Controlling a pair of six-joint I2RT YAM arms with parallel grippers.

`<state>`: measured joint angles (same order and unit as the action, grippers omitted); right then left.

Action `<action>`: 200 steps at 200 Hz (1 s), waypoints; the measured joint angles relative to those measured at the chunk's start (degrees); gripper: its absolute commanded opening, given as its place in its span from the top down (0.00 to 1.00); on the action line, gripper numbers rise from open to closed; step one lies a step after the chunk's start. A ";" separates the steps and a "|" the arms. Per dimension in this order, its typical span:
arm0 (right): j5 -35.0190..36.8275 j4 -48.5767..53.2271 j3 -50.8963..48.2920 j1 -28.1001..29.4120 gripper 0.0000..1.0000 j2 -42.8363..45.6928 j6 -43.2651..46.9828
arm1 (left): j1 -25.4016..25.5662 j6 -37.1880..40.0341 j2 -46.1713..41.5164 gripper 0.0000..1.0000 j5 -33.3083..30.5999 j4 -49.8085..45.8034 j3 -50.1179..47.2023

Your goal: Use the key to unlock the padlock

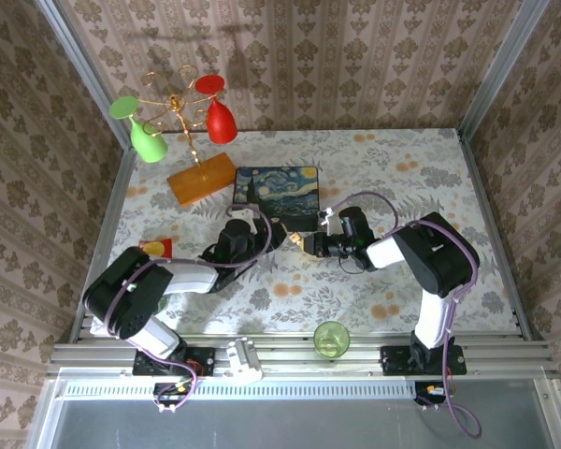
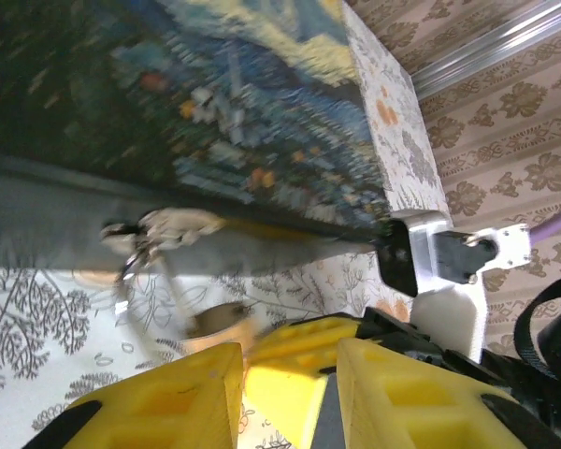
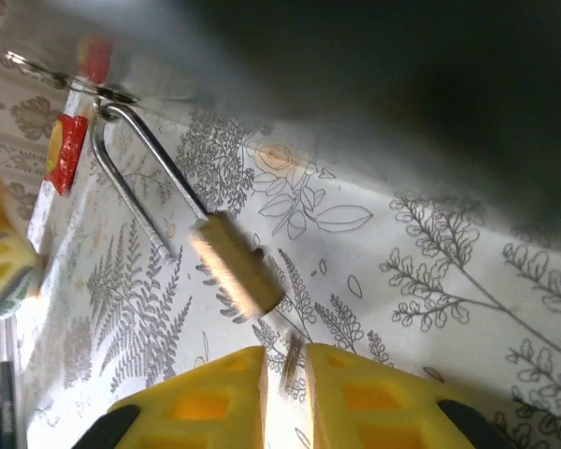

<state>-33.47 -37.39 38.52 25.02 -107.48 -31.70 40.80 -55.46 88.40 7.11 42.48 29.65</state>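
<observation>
Padlock (image 3: 236,273) lies on the surface, shackle hooked through the box (image 1: 277,194) latch, at twelve o'clock just beyond the right pincer (image 3: 285,369), whose narrowly parted fingers are opening around the key (image 3: 291,360). Left pincer (image 2: 290,374) stands apart, empty, padlock at eleven.

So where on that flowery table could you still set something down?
The far right stretch of the tablecloth, beyond the painted box, looks bare. It is crowded mid-table, where both arms meet at the padlock, and far left around the glass rack.
</observation>
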 measured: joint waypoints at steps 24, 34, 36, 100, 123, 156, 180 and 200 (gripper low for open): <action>0.48 1.64 0.02 0.39 0.60 1.51 0.70 | -0.83 2.69 -1.68 0.66 -0.74 -3.61 0.37; 0.96 3.23 0.02 0.55 0.58 2.43 1.73 | -1.20 3.41 -1.90 0.66 -0.96 -4.90 0.37; 1.07 3.63 0.02 0.55 0.58 2.60 1.75 | -1.29 3.58 -1.95 0.66 -0.96 -5.11 0.37; 14.25 17.11 2.82 4.98 0.55 7.19 10.49 | -1.84 11.52 -8.55 0.65 -3.91 -16.87 1.70; 19.17 21.22 7.45 7.87 0.56 6.69 13.42 | -2.23 14.23 -11.30 0.65 -4.87 -20.09 2.27; 20.61 20.87 10.45 8.13 0.54 5.79 14.10 | -3.04 15.69 -11.50 0.66 -4.96 -22.56 2.80; 21.11 21.14 10.56 8.13 0.53 5.07 14.60 | -3.34 15.67 -11.08 0.66 -4.81 -22.75 2.69; 21.09 21.57 11.78 8.13 0.53 3.17 15.74 | -3.41 15.67 -10.43 0.66 -4.74 -22.75 2.58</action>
<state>-12.38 -15.81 50.30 33.15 -104.31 -15.97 37.39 -39.79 77.97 2.37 19.73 32.23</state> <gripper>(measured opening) 0.468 0.344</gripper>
